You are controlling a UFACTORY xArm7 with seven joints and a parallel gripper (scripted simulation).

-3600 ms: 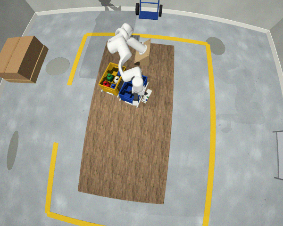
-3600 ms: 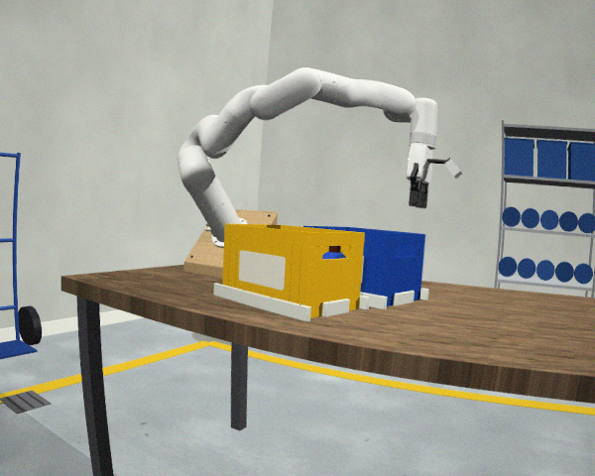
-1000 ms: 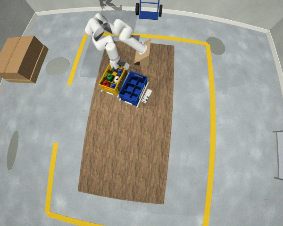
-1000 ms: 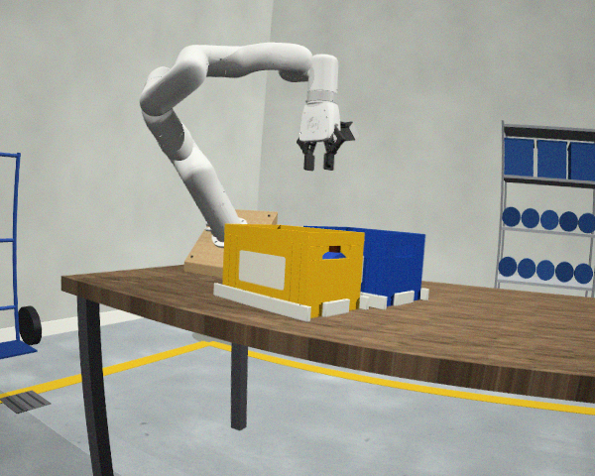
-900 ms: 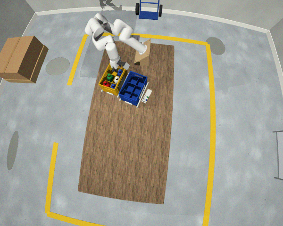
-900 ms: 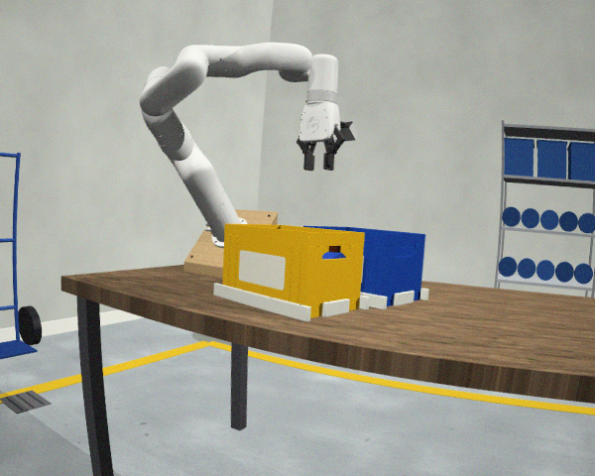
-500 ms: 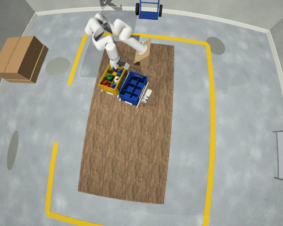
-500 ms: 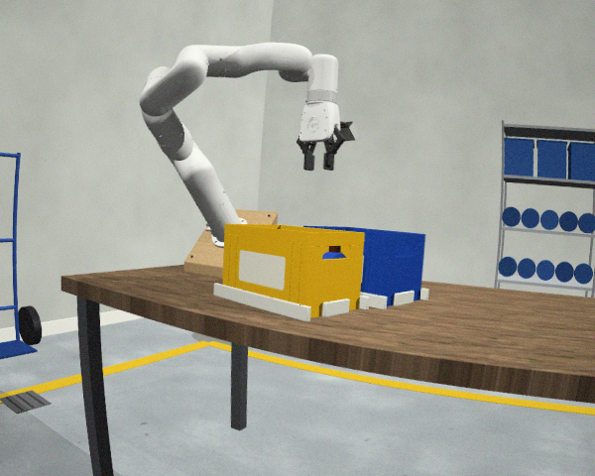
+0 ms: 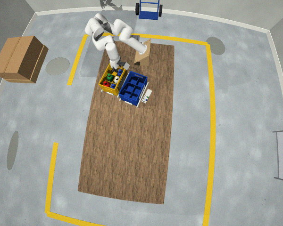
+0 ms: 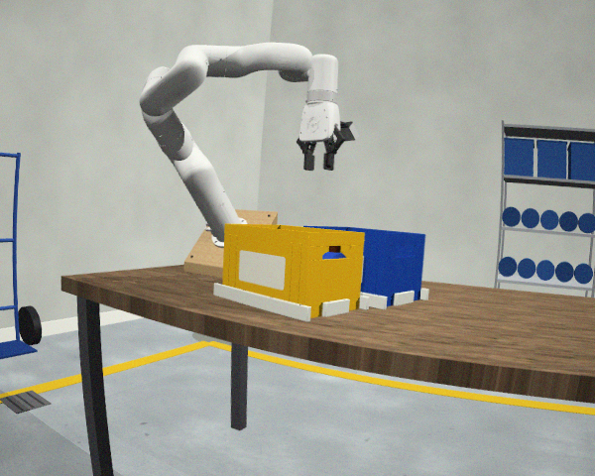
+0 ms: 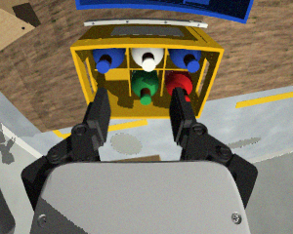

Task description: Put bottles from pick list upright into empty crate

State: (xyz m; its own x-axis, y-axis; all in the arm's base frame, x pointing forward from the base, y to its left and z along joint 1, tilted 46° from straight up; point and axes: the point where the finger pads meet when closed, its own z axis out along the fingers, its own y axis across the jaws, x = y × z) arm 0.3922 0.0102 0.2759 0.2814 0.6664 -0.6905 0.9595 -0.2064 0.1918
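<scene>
The yellow crate (image 9: 108, 89) (image 10: 262, 238) (image 11: 218, 59) holds a red bottle (image 9: 106, 84) (image 11: 178, 83), a green bottle (image 9: 109, 76) (image 11: 145, 83), a white bottle (image 9: 116, 79) (image 11: 147, 55) and two blue bottles, one (image 9: 120, 72) (image 11: 109, 56) near the arm's base and one (image 9: 113, 85) (image 11: 186, 54) at the far end. One compartment is bottle-free. The blue crate (image 9: 125, 98) (image 10: 395, 261) (image 11: 137, 7) shows no bottles. The pick list (image 9: 148, 92) has small green and blue marks, too small to read. My gripper (image 9: 114, 69) (image 10: 318, 163) (image 11: 140, 98) is open and empty, high above the yellow crate.
White strips (image 9: 108, 93) (image 10: 262, 301) (image 11: 146, 23) edge the crates on the wooden table (image 9: 127, 146) (image 10: 492, 327) (image 11: 34, 83). The crates stand side by side. The arm's wooden mount (image 9: 144, 60) (image 10: 202, 253) is at the table's back end.
</scene>
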